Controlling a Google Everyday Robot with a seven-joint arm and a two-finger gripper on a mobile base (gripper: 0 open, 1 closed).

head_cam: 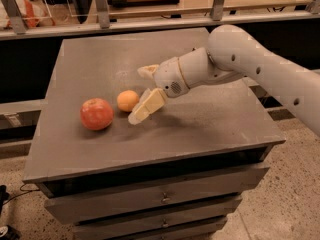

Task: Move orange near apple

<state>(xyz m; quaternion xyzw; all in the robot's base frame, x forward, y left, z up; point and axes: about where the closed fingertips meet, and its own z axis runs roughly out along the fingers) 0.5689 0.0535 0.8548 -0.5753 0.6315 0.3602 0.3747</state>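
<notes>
**Item 1, gripper** [142, 92]: at the middle of the table, just right of the fruit. Its two fingers are spread wide and grasp nothing. The near finger [145, 107] slants down toward the tabletop and the far finger [147, 71] points left.

**Item 2, orange** [128, 100]: rests on the table [215, 129] at the open mouth of the gripper, free of both fingers as far as I can judge.

**Item 3, apple** [96, 114]: rests just left of the orange and slightly nearer.

**Item 4, step in hand (my judgement)**: the orange already lies close to the apple, so what remains is a clean retreat.
- I would lift the wrist first, then draw back to the right.
- I would keep the near finger from sweeping the orange, since a round fruit rolls at a nudge.
- I would not close the fingers until they are well clear.

**Item 5, not resolved**:
- I cannot tell exactly how wide the sliver of table between the orange and apple is.
- I cannot tell whether the tip of the near finger touches the tabletop.
- The root of the far finger is hidden behind the wrist.
- The arm is cut off at the right edge.
- The drawers [165, 200] below are only partly in view.
</notes>
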